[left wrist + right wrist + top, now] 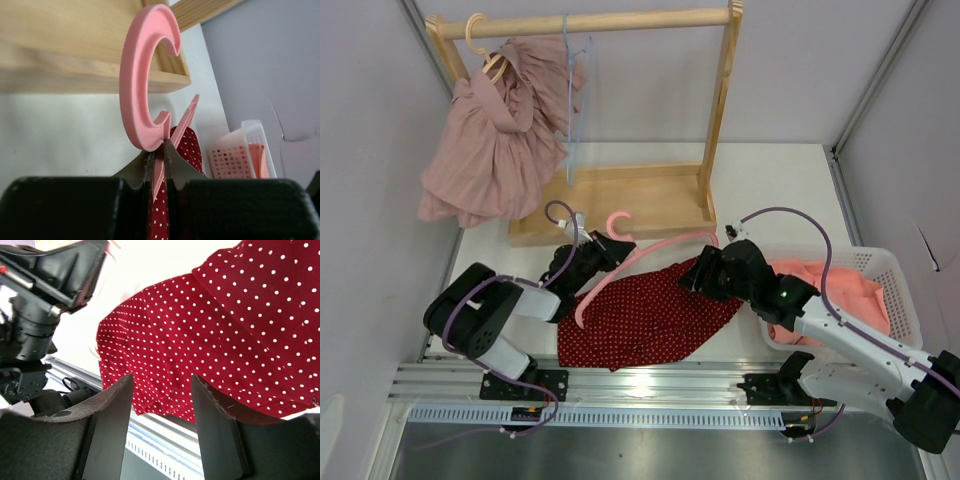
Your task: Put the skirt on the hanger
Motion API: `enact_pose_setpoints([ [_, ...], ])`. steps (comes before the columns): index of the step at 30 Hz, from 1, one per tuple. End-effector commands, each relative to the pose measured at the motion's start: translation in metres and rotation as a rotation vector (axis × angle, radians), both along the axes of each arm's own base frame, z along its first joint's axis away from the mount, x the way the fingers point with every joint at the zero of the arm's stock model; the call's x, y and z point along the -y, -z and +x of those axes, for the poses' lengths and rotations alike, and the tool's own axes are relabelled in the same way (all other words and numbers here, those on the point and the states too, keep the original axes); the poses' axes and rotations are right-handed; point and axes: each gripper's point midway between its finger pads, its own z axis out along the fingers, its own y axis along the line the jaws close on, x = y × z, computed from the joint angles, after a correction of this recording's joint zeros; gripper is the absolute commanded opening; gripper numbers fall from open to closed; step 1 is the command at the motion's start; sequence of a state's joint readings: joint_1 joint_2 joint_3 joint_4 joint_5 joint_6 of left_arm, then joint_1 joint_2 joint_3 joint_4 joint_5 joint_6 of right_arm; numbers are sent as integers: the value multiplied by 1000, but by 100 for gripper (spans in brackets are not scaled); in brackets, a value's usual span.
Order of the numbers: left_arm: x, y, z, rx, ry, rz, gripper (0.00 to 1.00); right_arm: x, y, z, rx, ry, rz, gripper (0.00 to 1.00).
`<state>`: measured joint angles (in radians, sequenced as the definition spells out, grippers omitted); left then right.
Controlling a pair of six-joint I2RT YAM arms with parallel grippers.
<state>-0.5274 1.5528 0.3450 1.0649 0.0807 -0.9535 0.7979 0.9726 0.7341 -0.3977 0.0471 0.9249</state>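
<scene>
A red polka-dot skirt (pixel 645 315) lies spread on the white table in front of the arms. A pink hanger (pixel 638 252) is held in the air above its top edge, hook toward the wooden rack. My left gripper (pixel 602 250) is shut on the hanger just below its hook (pixel 142 80), with the skirt (pixel 190 145) behind it. My right gripper (pixel 692 276) is open and empty, hovering over the skirt's right side; the skirt (pixel 210 335) fills its wrist view between the fingers (pixel 112 410).
A wooden clothes rack (pixel 620 100) stands at the back, with a dusty-pink dress (pixel 490 140) and a clear hanger on its rail. A white basket (pixel 880 270) with orange cloth (pixel 840 290) sits at the right. Aluminium rail (pixel 620 385) runs along the near edge.
</scene>
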Motion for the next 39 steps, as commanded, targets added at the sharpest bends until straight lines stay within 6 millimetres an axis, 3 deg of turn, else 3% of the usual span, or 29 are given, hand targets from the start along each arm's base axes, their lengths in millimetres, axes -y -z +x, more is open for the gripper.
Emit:
enact_pose_setpoints([
  [1, 9, -56, -1, 266, 74, -3, 0, 7, -4, 2, 26, 16, -8, 55],
  [8, 16, -77, -15, 393, 169, 27, 0, 15, 0, 0, 30, 28, -44, 55],
  [14, 11, -76, -14, 428, 196, 231, 0, 23, 11, -2, 22, 40, -84, 55],
  [15, 9, -88, -16, 459, 193, 242, 0, 25, 14, -2, 18, 42, -94, 55],
  [18, 2, -99, -20, 494, 191, 309, 0, 29, 20, 1, 20, 55, -130, 55],
  [31, 3, -140, -43, 609, 283, 348, 0, 30, 17, 20, 91, 32, -205, 59],
  [36, 3, -167, -51, 653, 305, 353, 0, 24, 6, 31, 174, -14, -172, 60],
  [39, 4, -171, -54, 664, 319, 354, 0, 22, -1, 37, 209, -25, -146, 60],
])
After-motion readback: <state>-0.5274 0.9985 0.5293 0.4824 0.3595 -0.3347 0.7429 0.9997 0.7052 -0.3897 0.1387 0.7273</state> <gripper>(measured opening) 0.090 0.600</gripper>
